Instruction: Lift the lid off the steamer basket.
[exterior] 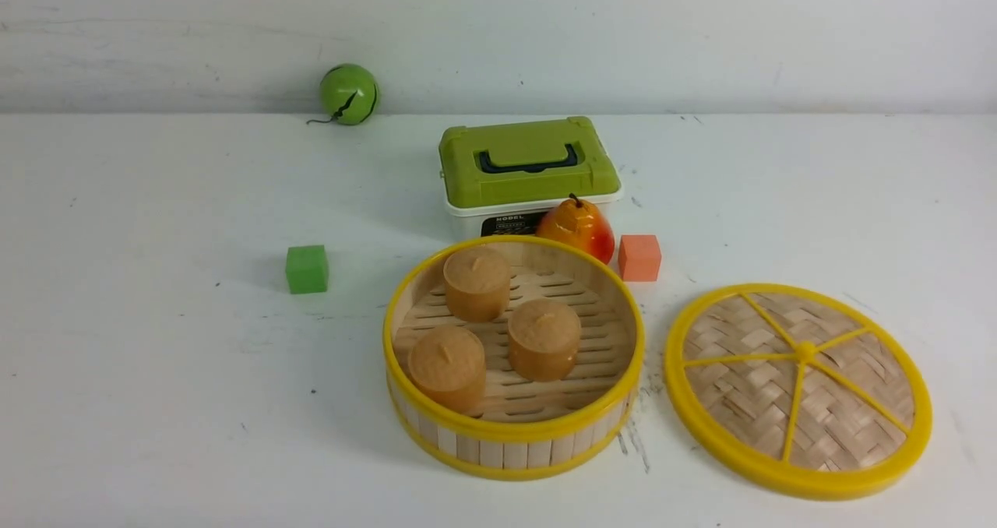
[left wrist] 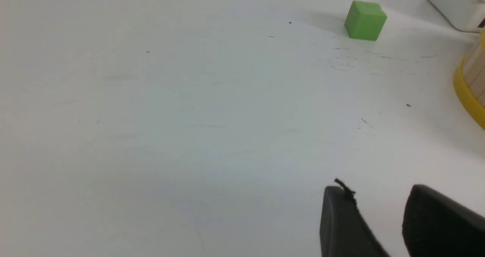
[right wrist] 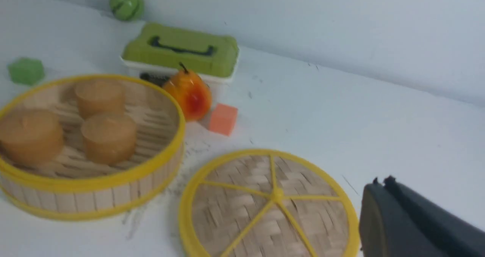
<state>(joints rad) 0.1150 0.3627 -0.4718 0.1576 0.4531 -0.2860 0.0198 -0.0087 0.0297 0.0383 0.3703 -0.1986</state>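
Observation:
The steamer basket (exterior: 514, 431) stands open at the table's front centre, with three brown buns (exterior: 544, 339) on its slatted floor. The lid (exterior: 798, 388) lies flat on the table to the basket's right, apart from it. Both also show in the right wrist view, the basket (right wrist: 91, 196) and the lid (right wrist: 265, 207). My right gripper (right wrist: 380, 185) is shut and empty, well above the table. My left gripper (left wrist: 375, 194) is open and empty over bare table, with the basket's edge (left wrist: 471, 94) off to one side. Neither gripper shows in the front view.
A green-lidded white box (exterior: 530, 162) stands behind the basket, with a pear (exterior: 576, 228) and an orange cube (exterior: 639, 257) before it. A green cube (exterior: 306, 269) lies left of the basket. A green ball (exterior: 348, 93) rests by the back wall.

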